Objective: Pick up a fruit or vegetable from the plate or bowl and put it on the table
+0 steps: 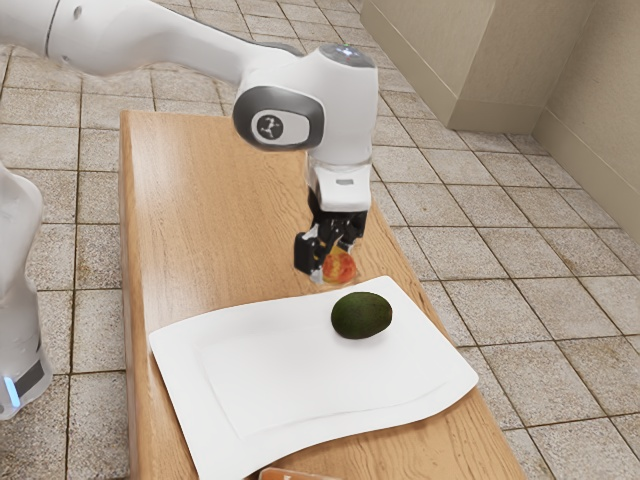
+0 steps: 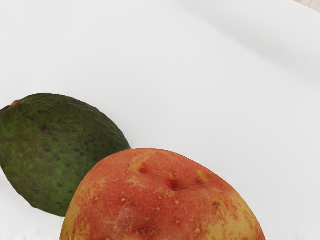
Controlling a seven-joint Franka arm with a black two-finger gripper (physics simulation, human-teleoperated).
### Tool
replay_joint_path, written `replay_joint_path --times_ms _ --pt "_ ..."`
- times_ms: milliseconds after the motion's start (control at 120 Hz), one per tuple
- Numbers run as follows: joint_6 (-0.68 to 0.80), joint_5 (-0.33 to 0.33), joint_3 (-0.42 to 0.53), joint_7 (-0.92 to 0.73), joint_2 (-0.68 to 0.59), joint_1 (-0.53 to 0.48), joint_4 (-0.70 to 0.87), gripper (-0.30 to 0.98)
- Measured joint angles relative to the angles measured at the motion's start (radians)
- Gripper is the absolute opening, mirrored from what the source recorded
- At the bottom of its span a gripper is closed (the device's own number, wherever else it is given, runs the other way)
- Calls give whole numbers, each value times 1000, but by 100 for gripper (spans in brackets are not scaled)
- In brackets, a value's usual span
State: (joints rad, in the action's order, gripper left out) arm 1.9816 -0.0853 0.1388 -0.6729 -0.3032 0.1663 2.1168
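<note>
Above the exterior view's centre, the pincer (image 1: pixel 332 263) was clamped on the red-yellow fruit (image 1: pixel 342 266); picking looked done, setting it on the worktop (image 1: pixel 220 220) remained.

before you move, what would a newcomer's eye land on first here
Most likely the red-yellow fruit, vivid against white and held in the gripper. Next, the dark green avocado, which lies on the plate near the edge closest to the gripper. The plate itself, broad and bright on the wooden table, would probably catch the eye too.
</note>
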Motion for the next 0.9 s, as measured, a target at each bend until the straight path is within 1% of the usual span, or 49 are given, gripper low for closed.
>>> replay_joint_path --times_ms 83,150,433,592,667,750,817,900 --pt "-48 35 -32 17 -1 0 -48 35" --pt "-82 54 -75 31 -2 0 -60 35" --pt "-210 141 -294 108 -21 0 -96 34" --pt "-259 165 -433 157 -19 -1 -106 34" --pt "-273 174 -481 177 -16 -3 -107 34" --pt "-284 183 -507 196 -13 -5 -107 34" --pt "-290 186 -513 210 -13 -5 -107 37" --pt "-299 187 -519 225 -13 -6 -107 50"
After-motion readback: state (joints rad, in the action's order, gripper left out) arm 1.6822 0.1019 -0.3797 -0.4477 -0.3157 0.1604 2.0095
